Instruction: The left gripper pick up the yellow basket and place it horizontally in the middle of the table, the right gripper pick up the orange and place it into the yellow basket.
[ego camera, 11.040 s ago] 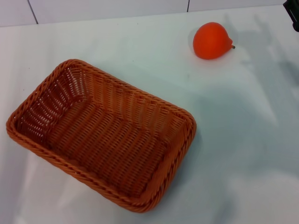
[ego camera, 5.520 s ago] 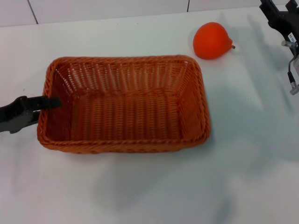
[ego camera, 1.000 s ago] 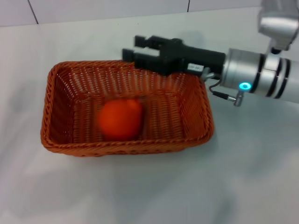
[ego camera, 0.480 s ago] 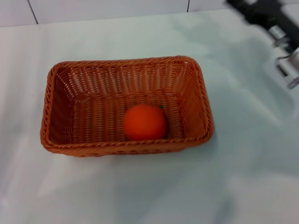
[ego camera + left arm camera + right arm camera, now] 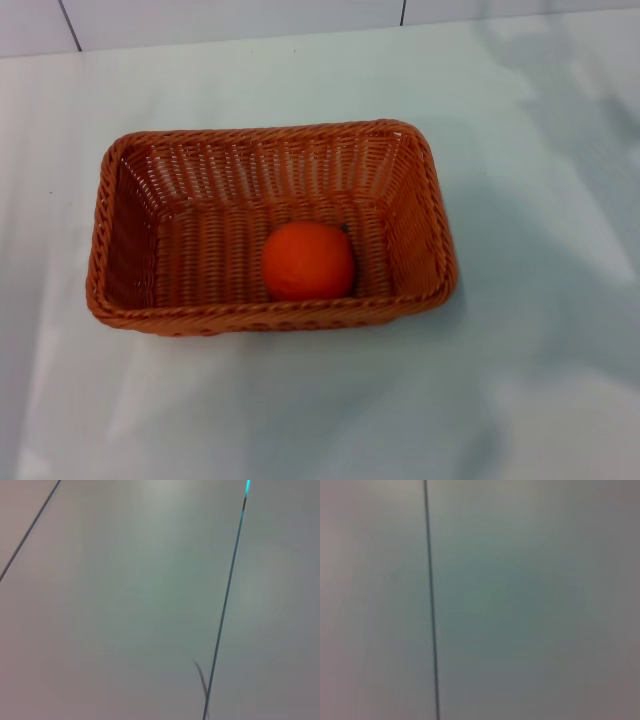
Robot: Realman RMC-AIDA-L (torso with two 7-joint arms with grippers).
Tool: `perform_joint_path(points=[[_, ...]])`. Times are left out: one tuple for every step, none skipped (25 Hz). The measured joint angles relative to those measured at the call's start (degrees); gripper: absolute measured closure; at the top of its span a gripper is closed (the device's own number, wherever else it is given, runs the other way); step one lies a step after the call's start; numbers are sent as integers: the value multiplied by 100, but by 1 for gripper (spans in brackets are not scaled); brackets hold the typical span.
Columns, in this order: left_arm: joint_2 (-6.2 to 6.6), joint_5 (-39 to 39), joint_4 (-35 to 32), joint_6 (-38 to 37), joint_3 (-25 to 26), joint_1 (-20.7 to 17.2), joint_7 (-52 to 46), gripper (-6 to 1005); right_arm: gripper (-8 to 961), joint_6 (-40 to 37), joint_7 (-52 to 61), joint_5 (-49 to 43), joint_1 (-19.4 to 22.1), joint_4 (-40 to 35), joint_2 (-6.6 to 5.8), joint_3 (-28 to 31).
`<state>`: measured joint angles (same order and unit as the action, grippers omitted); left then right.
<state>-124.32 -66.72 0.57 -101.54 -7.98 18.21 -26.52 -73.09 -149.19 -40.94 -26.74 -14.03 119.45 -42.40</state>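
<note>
The basket (image 5: 130, 240), an orange-brown woven rectangle, lies with its long side across the middle of the white table (image 5: 540, 330) in the head view. The orange (image 5: 308, 261) rests inside it, right of centre, close to the near wall. Neither gripper shows in the head view. Both wrist views show only a plain pale surface crossed by a thin dark line, with no fingers and no task object.
A tiled wall edge (image 5: 230, 20) runs along the far side of the table. Bare white tabletop surrounds the basket on all sides.
The right gripper let go of the orange over the basket, then pulled back to the upper right and left the head view. The orange rolled right and settled.
</note>
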Motion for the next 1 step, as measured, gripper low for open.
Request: perform_joint_path(points=[[2, 1, -7, 25, 3, 3, 1, 476, 22, 2, -4, 1, 7, 1, 8, 68]])
